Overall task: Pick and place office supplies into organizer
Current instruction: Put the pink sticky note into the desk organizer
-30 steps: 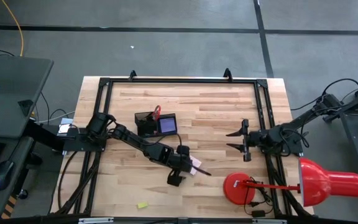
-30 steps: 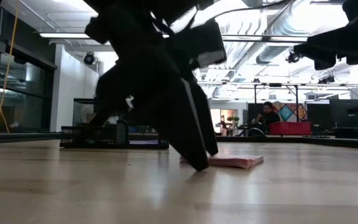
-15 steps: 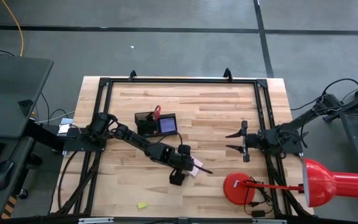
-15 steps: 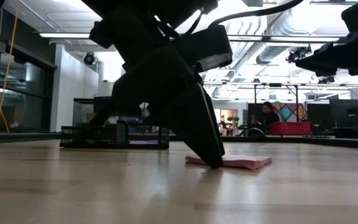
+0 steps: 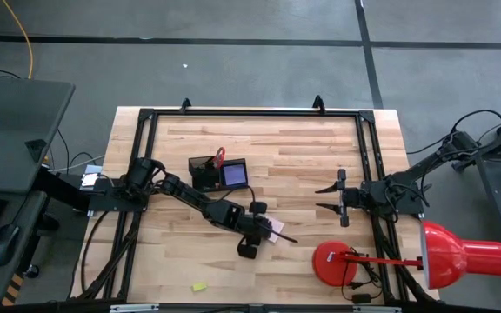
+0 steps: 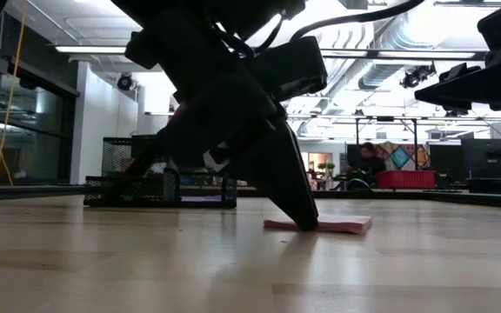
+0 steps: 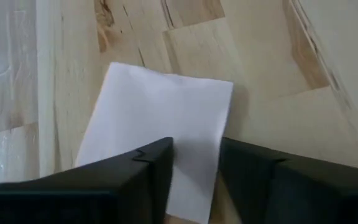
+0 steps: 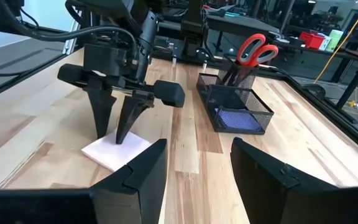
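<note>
A pink note pad (image 5: 274, 231) lies flat on the table near its middle, pale in the left wrist view (image 7: 160, 112). My left gripper (image 5: 266, 230) stands on it, slanting down, its fingers a little apart (image 8: 112, 140). A thin dark cable on my left gripper shows just beside the pad. The black mesh organizer (image 5: 207, 174) stands farther back, with red-handled scissors (image 8: 253, 50) upright in it and a blue-purple pad (image 8: 236, 119) in its low compartment. A small yellow piece (image 5: 199, 286) lies near the front edge. My right gripper (image 5: 320, 196) waits open at the right, holding nothing. My left gripper comes at the pad from above, slanting down from the table's left. One fingertip (image 7: 157, 165) rests on the pad's top face; the other (image 7: 241, 171) stands at the pad's edge (image 7: 219, 143), and I cannot tell whether it touches. The pad lies flat on the table (image 6: 342, 225).
A red desk lamp with a round base (image 5: 336, 261) and a large shade (image 5: 468, 256) stands at the front right corner. A black frame (image 5: 250, 111) runs along the table's far and side edges. Bare wood lies between the pad and the organizer.
In the low view, my left gripper's near finger has moved from the pad's front edge further onto the pad. The pad has stayed flat on the table. My right gripper has tipped slightly downward.
</note>
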Controlling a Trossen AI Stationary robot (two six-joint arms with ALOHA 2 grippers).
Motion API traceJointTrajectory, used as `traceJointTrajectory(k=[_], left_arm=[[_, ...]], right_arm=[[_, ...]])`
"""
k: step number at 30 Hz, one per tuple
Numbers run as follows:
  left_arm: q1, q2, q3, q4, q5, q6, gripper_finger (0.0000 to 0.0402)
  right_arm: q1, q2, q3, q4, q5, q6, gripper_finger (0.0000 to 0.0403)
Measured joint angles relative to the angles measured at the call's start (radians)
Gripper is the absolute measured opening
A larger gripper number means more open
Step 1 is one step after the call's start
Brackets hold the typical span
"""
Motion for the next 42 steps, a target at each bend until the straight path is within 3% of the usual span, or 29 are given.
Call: traceJointTrajectory(k=[8, 13, 32, 42], left_arm=[[0.001, 0.013, 0.000, 0.030, 0.007, -0.001, 0.0006], [-0.003, 0.016, -0.001, 0.055, 0.057, 0.000, 0.0002], [-0.025, -0.096, -0.008, -0.109, -0.185, -0.003, 0.0000], [-0.038, -0.137, -0.004, -0.135, -0.194, 0.000, 0.0001]], right_arm=[[0.000, 0.000, 0.000, -0.007, 0.000, 0.000, 0.0169], [0.000, 0.000, 0.000, -0.012, 0.000, 0.000, 0.0169], [0.000, 0.000, 0.000, -0.023, 0.000, 0.000, 0.0169], [0.000, 0.000, 0.000, -0.030, 0.000, 0.000, 0.0169]])
